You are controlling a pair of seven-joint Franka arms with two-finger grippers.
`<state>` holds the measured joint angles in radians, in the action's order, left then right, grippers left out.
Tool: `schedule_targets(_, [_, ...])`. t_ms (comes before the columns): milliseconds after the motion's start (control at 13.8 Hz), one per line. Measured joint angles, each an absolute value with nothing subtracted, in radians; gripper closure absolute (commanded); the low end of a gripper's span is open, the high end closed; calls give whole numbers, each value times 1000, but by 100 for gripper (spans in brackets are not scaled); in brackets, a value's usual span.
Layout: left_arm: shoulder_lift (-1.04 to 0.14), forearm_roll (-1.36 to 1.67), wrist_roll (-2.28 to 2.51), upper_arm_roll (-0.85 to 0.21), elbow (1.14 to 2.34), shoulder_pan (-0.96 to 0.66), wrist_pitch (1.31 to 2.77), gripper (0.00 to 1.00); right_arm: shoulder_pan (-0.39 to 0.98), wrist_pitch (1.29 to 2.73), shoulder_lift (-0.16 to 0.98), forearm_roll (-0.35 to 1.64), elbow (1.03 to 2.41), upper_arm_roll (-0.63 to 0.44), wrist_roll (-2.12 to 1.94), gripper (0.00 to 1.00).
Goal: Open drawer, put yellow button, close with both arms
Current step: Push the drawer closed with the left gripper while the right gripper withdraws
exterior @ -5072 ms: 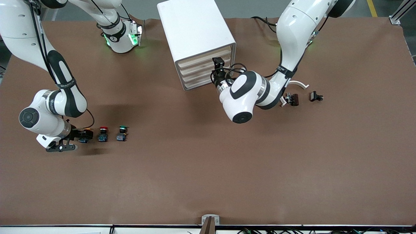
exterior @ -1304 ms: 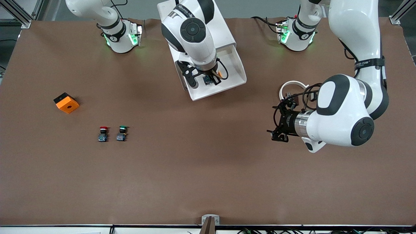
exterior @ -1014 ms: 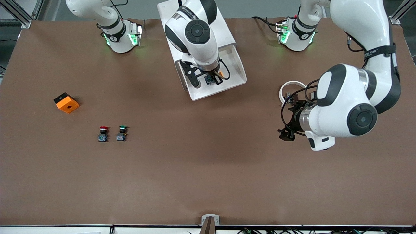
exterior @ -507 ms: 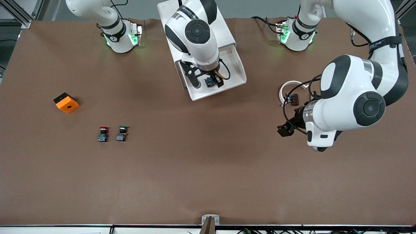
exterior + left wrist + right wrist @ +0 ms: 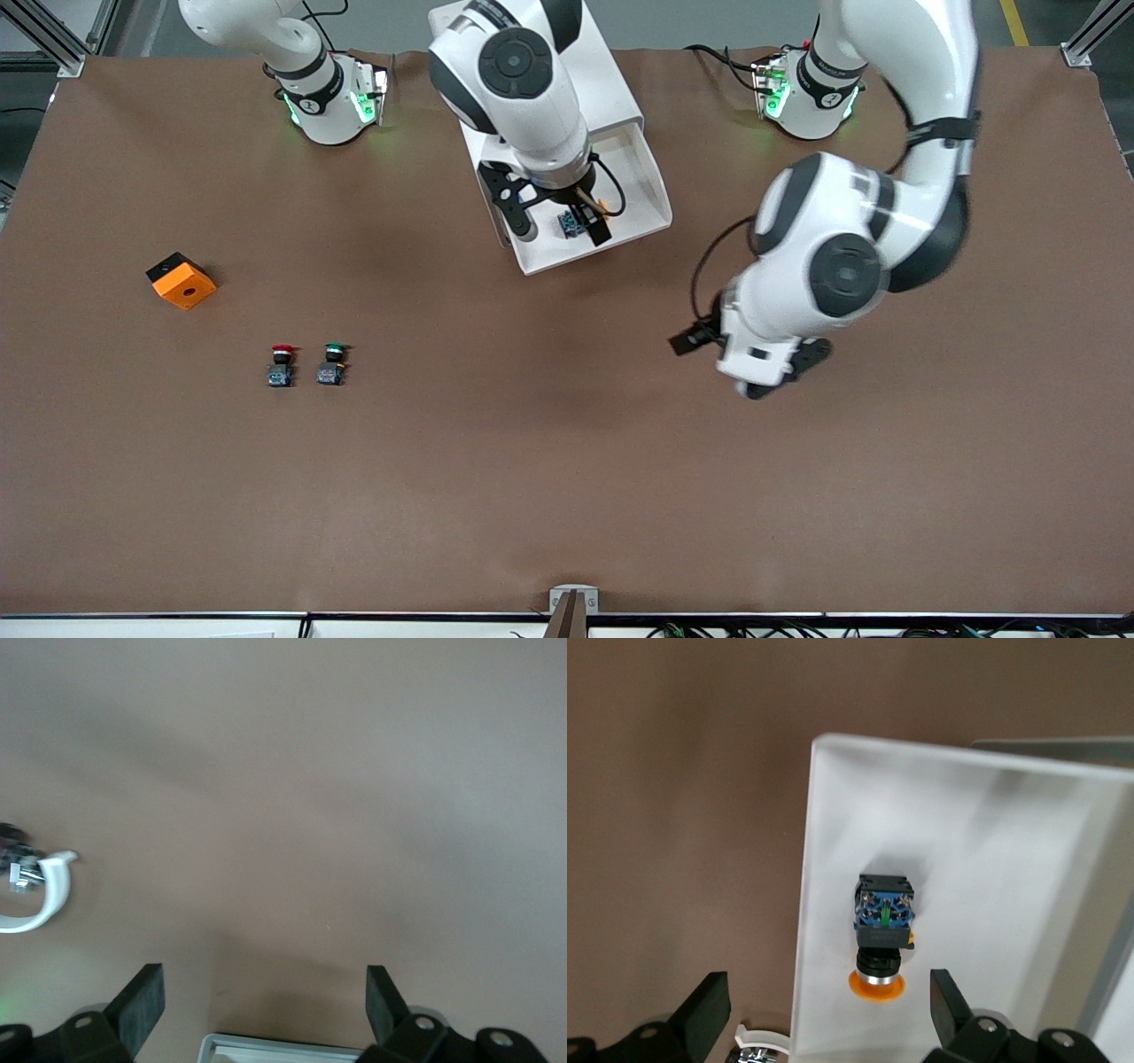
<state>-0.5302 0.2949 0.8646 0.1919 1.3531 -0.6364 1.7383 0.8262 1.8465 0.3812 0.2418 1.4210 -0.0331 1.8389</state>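
Observation:
The top drawer (image 5: 640, 182) of the white cabinet (image 5: 611, 80) stands pulled out. The yellow button (image 5: 571, 221) lies on its side in it, blue base and orange cap clear in the right wrist view (image 5: 881, 930). My right gripper (image 5: 560, 223) hangs open just over the button, a finger on each side and not touching it; it shows the same way in the right wrist view (image 5: 828, 1014). My left gripper (image 5: 695, 338) is open and empty over bare table, between the drawer and the left arm's end, and it also shows in the left wrist view (image 5: 263, 1005).
An orange block with a hole (image 5: 181, 280) lies toward the right arm's end. A red-capped button (image 5: 282, 365) and a green-capped button (image 5: 332, 363) stand side by side nearer the front camera. A white ring (image 5: 40, 899) lies toward the left arm's end, hidden under the left arm in the front view.
Five seconds ago the drawer was shut and the button lay on the table. In the last second my left arm swung from the white ring toward the drawer. My left gripper's fingers spread wider.

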Motion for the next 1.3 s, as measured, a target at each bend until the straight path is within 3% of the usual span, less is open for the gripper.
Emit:
schedule_targets(290, [-532,280,865,183,1447,-756,1832,0,716,1596,272,241,1385,-38,1551,0])
schedule_targets(507, [-532,280,865,118,1495,-769,1836,0,623,1479,191,211,1397,-41,1271,0])
schedule_targets(942, [-521,279,913,-7,1516,-769,1810,0,419,1468,27,131,1561,-46,700,0])
schedule_targets(1304, [-519,298,1035,-107,1538,-769,1799,0,198,1482,-16,93,1625,-48,277,0])
